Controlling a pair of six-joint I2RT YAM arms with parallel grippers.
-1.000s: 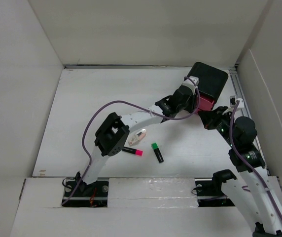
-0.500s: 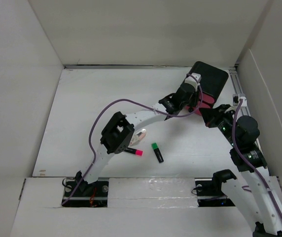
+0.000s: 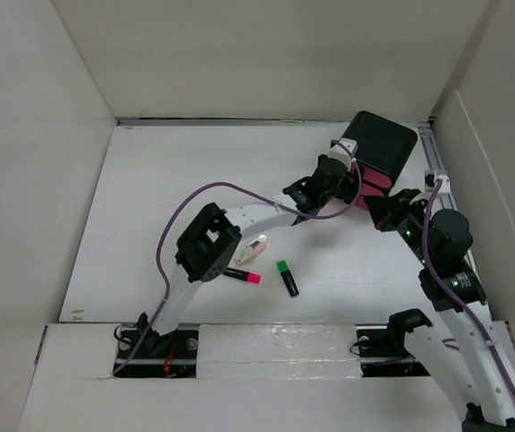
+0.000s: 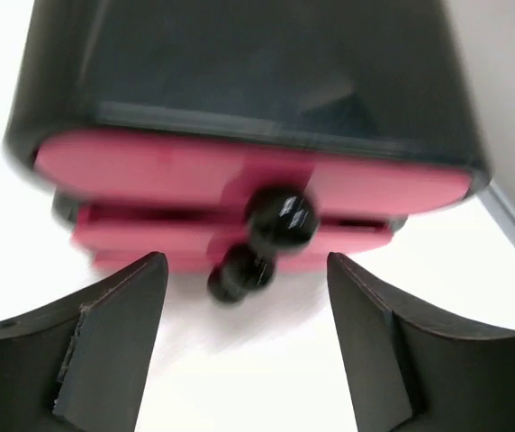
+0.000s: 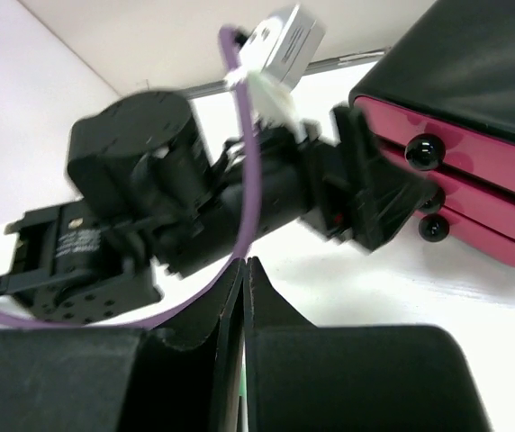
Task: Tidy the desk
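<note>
Left gripper (image 4: 247, 265) is spread wide and empty, with three knobs (image 4: 282, 216) just ahead between its fingers and the box (image 4: 239, 72) beyond, on the desk (image 3: 167, 198). Right gripper (image 5: 242, 288) is pinched shut on nothing, box ahead-right. Closing on all three stacked knobs, or pulling askew, would likely drag the box rather than open one drawer (image 4: 149, 171).

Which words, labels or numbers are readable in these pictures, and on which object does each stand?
No text can be read.
Pale marks on the left arm's motor housing: too blurred.
Green highlighter, pink highlighter: any label too small.
Black drawer box: no marking visible.
</note>
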